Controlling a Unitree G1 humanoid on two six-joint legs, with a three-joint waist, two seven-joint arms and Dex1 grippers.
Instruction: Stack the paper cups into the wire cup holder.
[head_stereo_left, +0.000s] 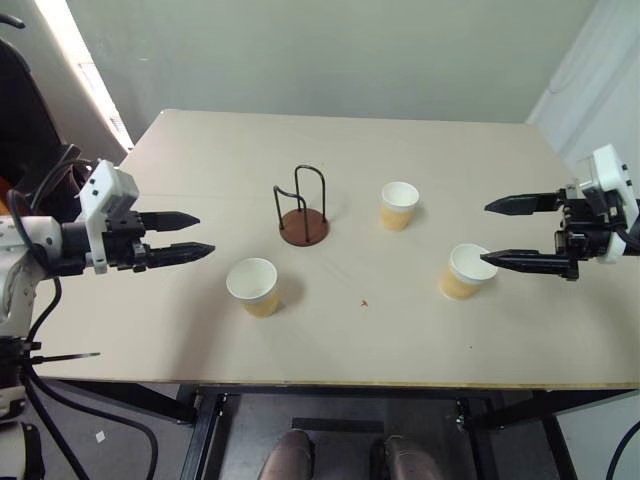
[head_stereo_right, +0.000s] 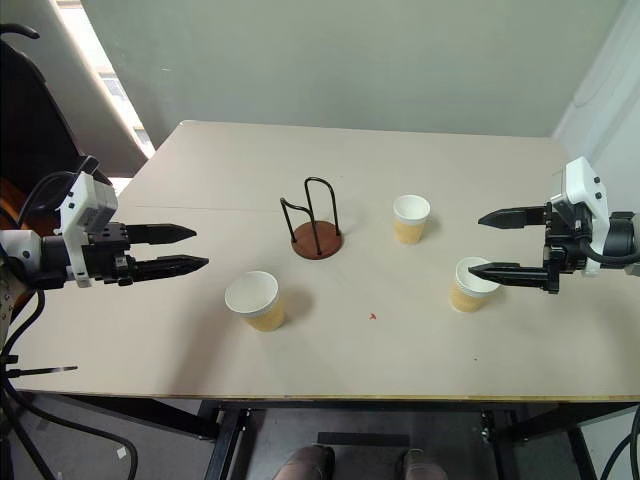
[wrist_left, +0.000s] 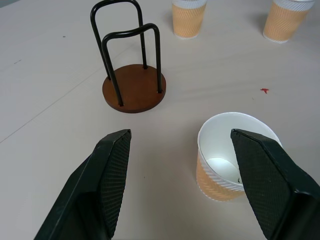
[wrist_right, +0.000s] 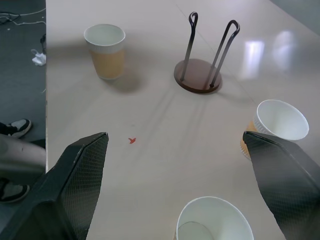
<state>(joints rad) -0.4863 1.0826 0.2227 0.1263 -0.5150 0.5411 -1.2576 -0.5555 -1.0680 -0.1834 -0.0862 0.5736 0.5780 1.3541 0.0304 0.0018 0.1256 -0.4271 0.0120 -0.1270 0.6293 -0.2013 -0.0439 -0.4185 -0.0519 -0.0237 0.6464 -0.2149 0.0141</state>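
Note:
Three paper cups stand upright on the table: one near the front left (head_stereo_left: 253, 286), one behind the middle right (head_stereo_left: 399, 205), one at the right (head_stereo_left: 465, 271). The wire cup holder (head_stereo_left: 303, 212), a reddish-brown disc with two black wire loops, stands empty at the table's middle. My left gripper (head_stereo_left: 195, 235) hovers open over the table's left side, pointing at the front-left cup (wrist_left: 231, 156) and apart from it. Over the right side my right gripper (head_stereo_left: 493, 232) is open, its lower finger just above the right cup (wrist_right: 210, 222).
The beige table (head_stereo_left: 340, 340) has a small red speck (head_stereo_left: 365, 302) near the front middle. A wall stands behind its far edge. Cables hang off the left side, and a person's shoes (head_stereo_left: 285, 455) show under the front edge.

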